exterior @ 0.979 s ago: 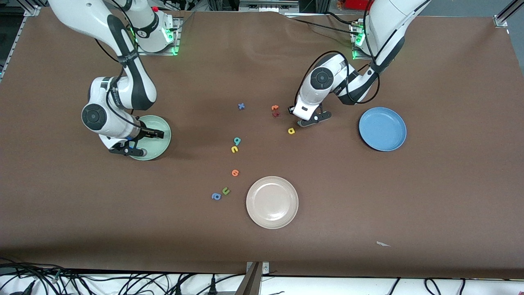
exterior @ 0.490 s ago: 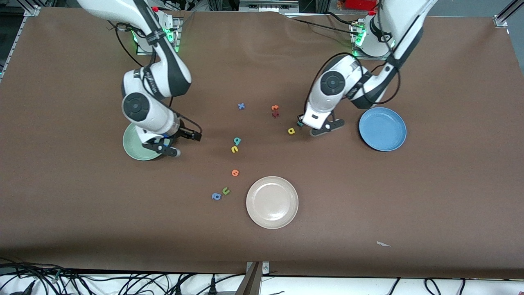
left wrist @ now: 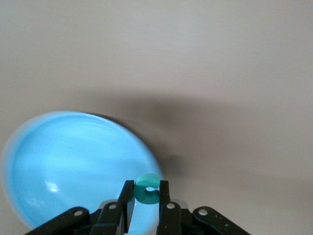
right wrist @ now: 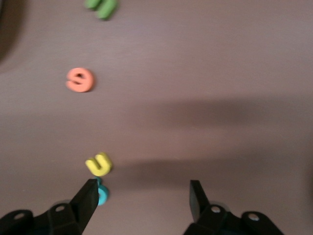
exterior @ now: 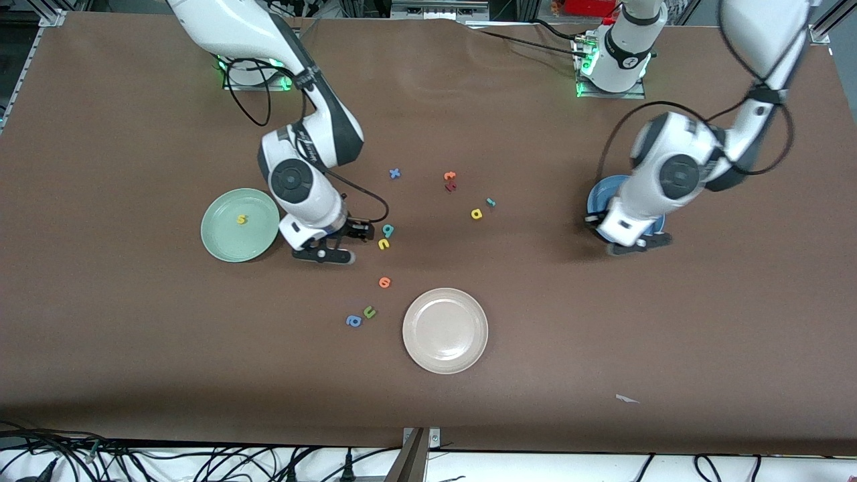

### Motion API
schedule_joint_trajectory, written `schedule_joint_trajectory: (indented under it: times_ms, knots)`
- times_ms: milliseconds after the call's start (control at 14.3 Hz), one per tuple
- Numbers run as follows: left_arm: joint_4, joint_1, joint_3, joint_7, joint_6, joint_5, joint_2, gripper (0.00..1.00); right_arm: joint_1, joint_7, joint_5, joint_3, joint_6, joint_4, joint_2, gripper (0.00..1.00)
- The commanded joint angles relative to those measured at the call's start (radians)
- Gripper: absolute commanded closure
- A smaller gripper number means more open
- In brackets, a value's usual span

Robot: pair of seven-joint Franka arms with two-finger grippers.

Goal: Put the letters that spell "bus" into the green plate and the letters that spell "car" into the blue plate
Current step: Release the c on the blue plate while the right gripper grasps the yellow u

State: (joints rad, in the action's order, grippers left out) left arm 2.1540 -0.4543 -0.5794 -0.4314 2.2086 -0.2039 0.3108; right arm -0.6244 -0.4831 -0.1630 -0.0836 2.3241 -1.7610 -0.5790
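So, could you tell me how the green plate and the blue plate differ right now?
The green plate lies in plain sight with a yellow s in it; the blue plate is mostly hidden under the left gripper, which holds a teal c over its edge. Both are round, shallow and similar in size.

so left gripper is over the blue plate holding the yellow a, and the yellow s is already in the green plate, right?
Not the yellow a: that lies on the table. The left wrist view shows the left gripper shut on the teal c over the blue plate. The yellow s is in the green plate.
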Motion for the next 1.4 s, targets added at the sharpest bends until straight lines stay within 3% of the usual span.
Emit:
schedule_joint_trajectory:
  times_ms: [0, 280, 630, 909, 1049, 1189, 1259, 1329]
  knots:
    - [0.03, -0.151, -0.019, 0.225, -0.055, -0.017, -0.059, 1.0, -0.047, 0.031, -0.003, -0.01, 0.0, 0.1, -0.093, 0.17]
    - [0.061, -0.213, -0.02, 0.28, -0.053, -0.014, -0.049, 1.0, -0.086, 0.006, -0.007, -0.008, 0.067, 0.115, -0.146, 0.36]
    - [0.084, -0.21, -0.019, 0.272, -0.026, -0.012, 0.002, 1.0, -0.089, 0.004, -0.004, -0.008, 0.078, 0.112, -0.159, 0.57]
    - [0.082, -0.202, -0.019, 0.252, -0.018, -0.014, 0.036, 0.89, -0.09, 0.003, -0.007, -0.008, 0.086, 0.112, -0.173, 0.59]
    - [0.082, -0.199, -0.019, 0.227, -0.016, -0.014, 0.051, 0.64, -0.09, 0.004, -0.006, -0.008, 0.095, 0.11, -0.179, 0.59]
    - [0.081, -0.199, -0.02, 0.224, -0.016, -0.014, 0.05, 0.16, -0.092, 0.004, -0.003, -0.008, 0.096, 0.11, -0.182, 0.62]
    - [0.079, -0.199, -0.022, 0.218, -0.018, -0.014, 0.048, 0.0, -0.092, 0.004, -0.003, -0.008, 0.096, 0.11, -0.182, 0.73]
    - [0.076, -0.199, -0.023, 0.212, -0.018, -0.014, 0.045, 0.0, -0.092, 0.004, -0.001, -0.008, 0.096, 0.112, -0.18, 0.86]
